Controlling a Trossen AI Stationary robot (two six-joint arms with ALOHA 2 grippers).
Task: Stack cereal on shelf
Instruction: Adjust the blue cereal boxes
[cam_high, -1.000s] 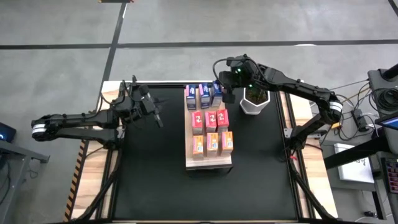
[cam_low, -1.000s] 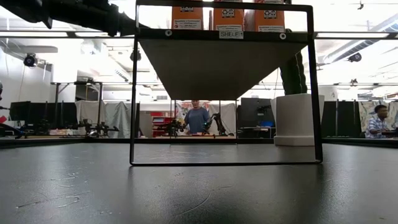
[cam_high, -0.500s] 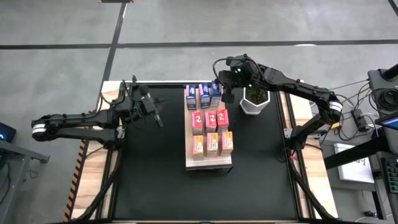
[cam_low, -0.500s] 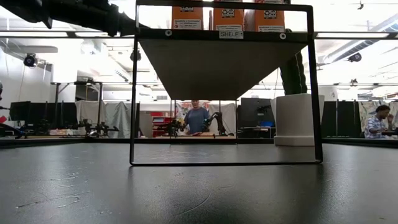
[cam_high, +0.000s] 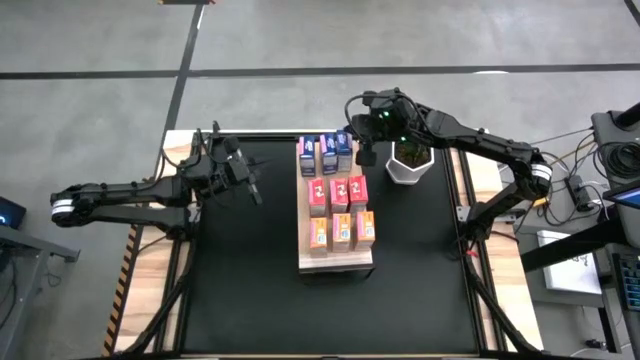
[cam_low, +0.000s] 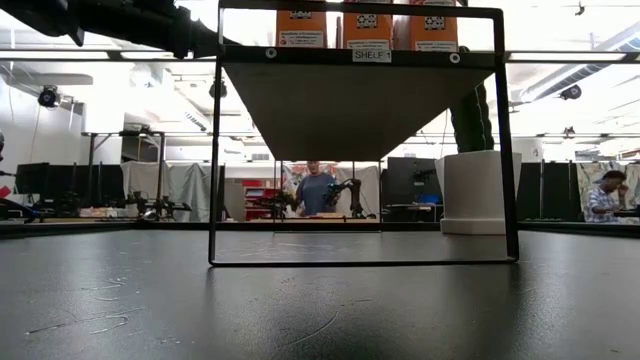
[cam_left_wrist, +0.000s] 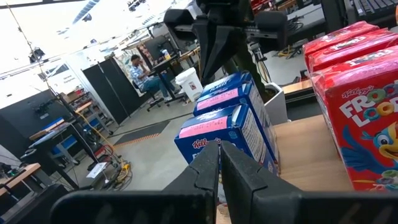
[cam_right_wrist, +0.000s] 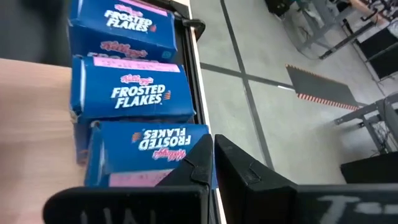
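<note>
Left claw (cam_high: 252, 188) hangs shut and empty, well left of the shelf (cam_high: 335, 262). Cereal (cam_high: 338, 192) already sits there in three rows. Right claw (cam_high: 366, 152), shut, empty, is just beside the blue row's right end, so nearer.

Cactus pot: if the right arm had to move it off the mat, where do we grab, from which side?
Judgement only: grip the white cactus pot across its side walls, low, coming level from the side away from the shelf. The plant blocks a top-down grab. The right gripper, shut, hangs between pot and blue boxes.
</note>
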